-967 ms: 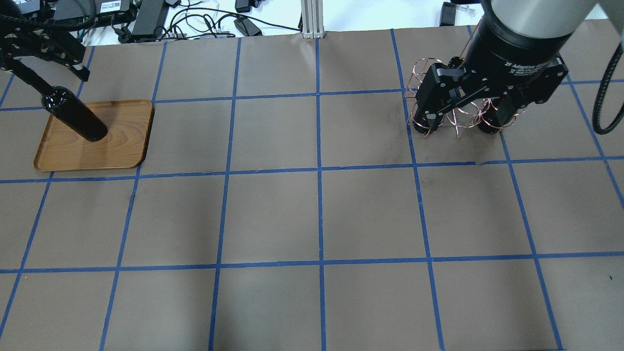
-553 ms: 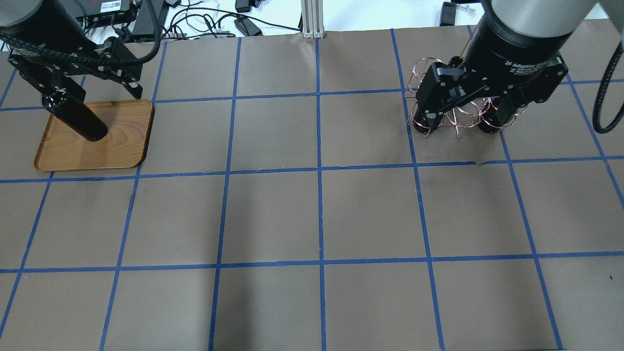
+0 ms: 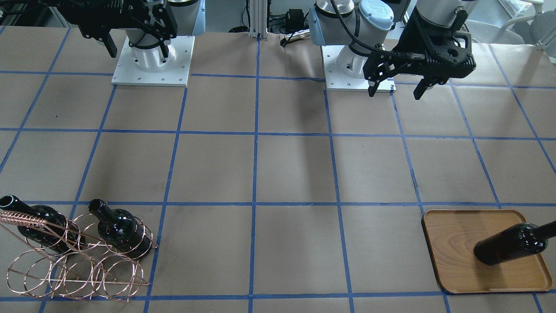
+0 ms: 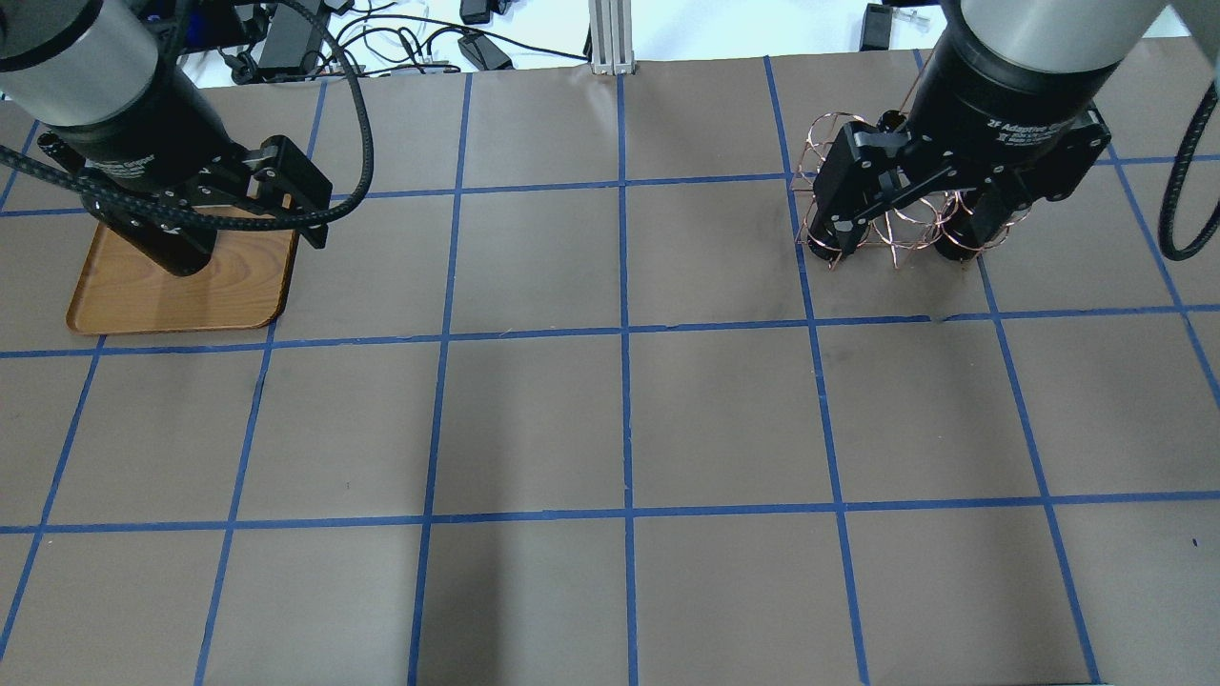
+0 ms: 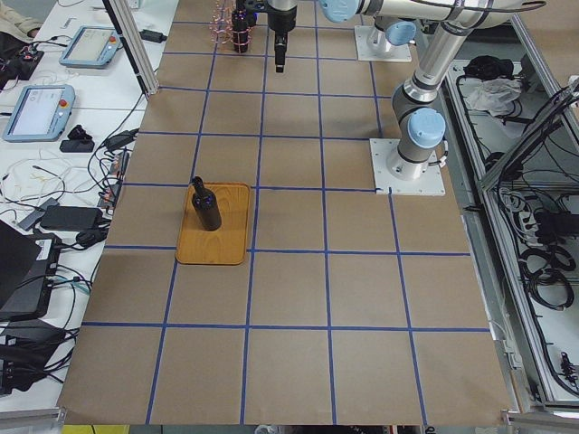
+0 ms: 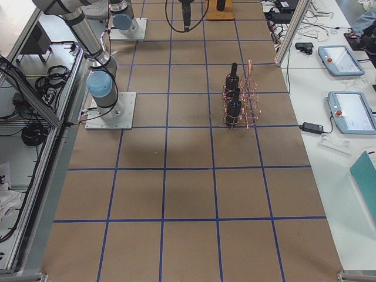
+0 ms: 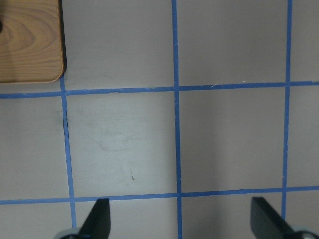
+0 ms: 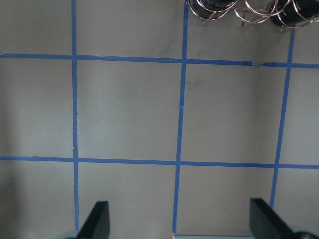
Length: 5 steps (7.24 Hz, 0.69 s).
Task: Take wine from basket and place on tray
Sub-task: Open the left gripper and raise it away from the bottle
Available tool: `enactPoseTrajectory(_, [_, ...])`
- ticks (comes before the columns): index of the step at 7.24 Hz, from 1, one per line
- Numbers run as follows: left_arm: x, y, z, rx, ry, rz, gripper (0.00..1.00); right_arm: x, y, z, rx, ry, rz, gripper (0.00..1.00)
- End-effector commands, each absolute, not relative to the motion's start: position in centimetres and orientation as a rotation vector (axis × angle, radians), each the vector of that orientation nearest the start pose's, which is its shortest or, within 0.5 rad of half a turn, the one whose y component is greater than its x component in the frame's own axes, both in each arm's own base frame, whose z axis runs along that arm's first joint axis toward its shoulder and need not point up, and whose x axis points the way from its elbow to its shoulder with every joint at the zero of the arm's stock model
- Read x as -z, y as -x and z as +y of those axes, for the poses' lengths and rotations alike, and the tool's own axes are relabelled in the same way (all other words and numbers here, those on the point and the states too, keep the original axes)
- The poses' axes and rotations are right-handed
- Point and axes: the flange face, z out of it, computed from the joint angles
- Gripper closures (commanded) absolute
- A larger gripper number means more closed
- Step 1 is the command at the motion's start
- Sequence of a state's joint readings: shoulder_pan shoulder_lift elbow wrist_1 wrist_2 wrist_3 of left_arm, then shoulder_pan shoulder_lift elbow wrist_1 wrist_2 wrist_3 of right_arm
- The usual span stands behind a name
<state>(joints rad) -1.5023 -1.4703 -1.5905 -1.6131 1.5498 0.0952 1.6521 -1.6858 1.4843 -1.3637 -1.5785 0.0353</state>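
One wine bottle [image 3: 512, 243] stands upright on the wooden tray [image 3: 456, 256]; the exterior left view shows the bottle [image 5: 206, 206] too. My left gripper [image 3: 395, 92] is open and empty, high above the table on the robot's side of the tray. In the overhead view the left gripper [image 4: 205, 224] covers most of that bottle [image 4: 181, 255] and part of the tray [image 4: 238, 291]. Two more bottles [image 3: 34, 219] [image 3: 117, 228] stand in the copper wire basket [image 3: 74, 265]. My right gripper [image 4: 901, 246] is open and empty, raised on the robot's side of the basket [image 4: 891, 229].
The table is brown paper with a blue tape grid. The arm bases [image 3: 152, 65] [image 3: 356, 65] stand at the robot's edge. Cables and power supplies [image 4: 381, 43] lie past the far edge, and operator tablets [image 6: 346, 111] lie beside the table.
My left gripper has come away from the bottle's neck, moving right and toward the robot. The bottle stays on the tray. The right arm has not moved.
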Motion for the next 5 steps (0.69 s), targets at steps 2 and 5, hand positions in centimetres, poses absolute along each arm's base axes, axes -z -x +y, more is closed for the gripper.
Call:
enactPoseTrajectory(2, [-51.68,11.35,-45.49,0.069,-0.073,3.154,0.0,-56.28,-16.74,-42.24,-0.009,0.073,3.149,0.0])
enactPoseTrajectory(5, [-51.65,11.27,-45.59,0.072,-0.076,3.153,0.0,-56.26,-16.74,-42.23,-0.011,0.073,3.149,0.0])
